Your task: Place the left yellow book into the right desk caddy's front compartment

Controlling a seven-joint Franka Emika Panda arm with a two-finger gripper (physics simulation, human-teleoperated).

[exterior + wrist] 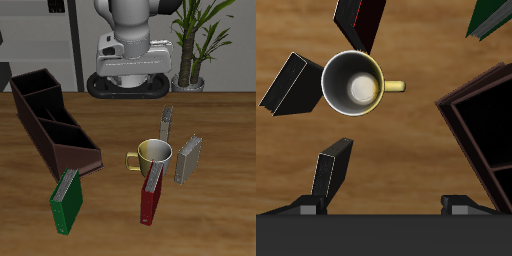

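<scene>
Hand is hovering spread and empty above the desk, needing to drop onto the left yellow book first

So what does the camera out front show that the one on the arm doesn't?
Only the exterior view shows the robot's body, the potted plant and the whole desk caddy. Only the wrist view looks straight down into the mug and shows the tool's fingertips. Both share the mug, the caddy, the red book, the green book and the two greyish books, including the left yellow book.
</scene>
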